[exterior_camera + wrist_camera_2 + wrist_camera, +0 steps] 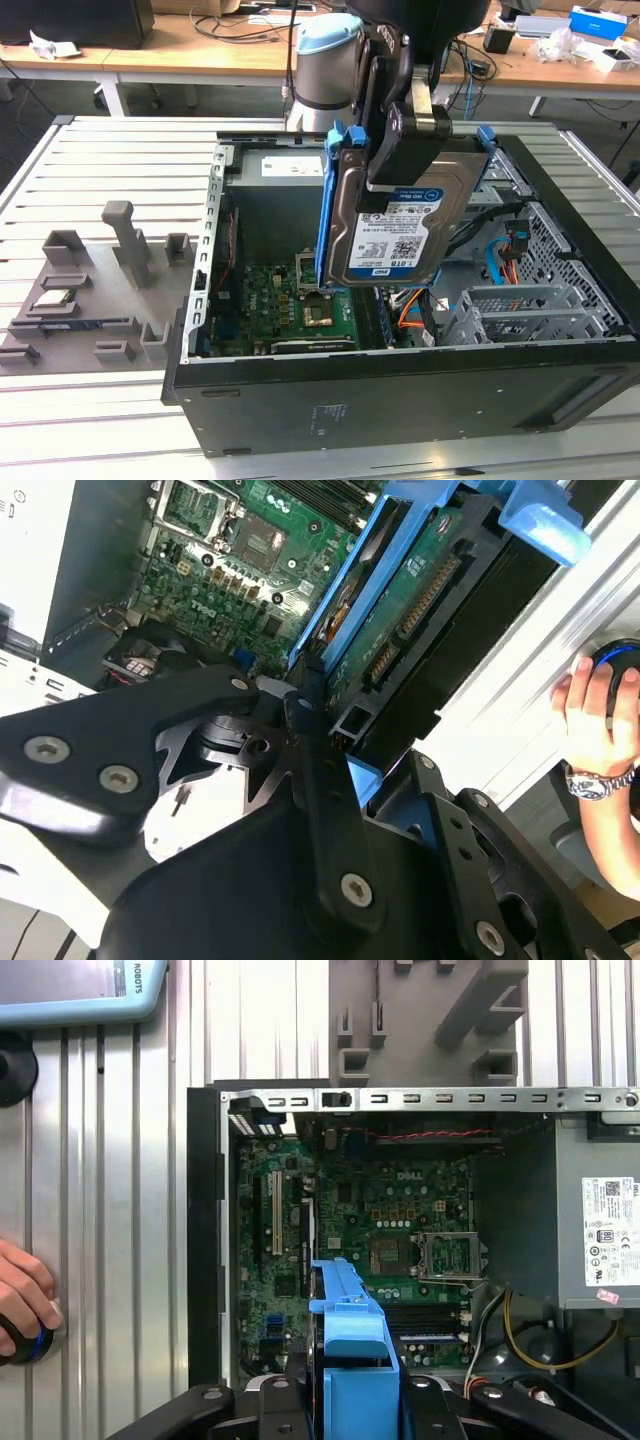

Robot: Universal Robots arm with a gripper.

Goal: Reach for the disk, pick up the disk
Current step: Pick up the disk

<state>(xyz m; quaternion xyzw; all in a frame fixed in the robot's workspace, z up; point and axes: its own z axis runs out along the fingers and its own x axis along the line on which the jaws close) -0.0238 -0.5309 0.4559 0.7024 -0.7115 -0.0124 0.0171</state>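
Observation:
The disk (395,235) hangs upright above the open computer case (400,395), a silver hard drive with a white-and-blue label and a blue bracket (327,210) along its edges. My gripper (402,150) is shut on the disk's upper part from above. In the second wrist view the disk's green circuit-board side (410,590) runs away from the black fingers (320,780). In the first wrist view the blue bracket (350,1350) stands edge-on between the gripper's black parts, over the motherboard (390,1220).
Inside the case lie the motherboard (300,300), a grey power supply box (600,1230) and a metal drive cage (520,310) with orange and blue cables. A grey fixture plate (100,290) sits at the exterior view's left. A person's hand (595,710) rests on a round button.

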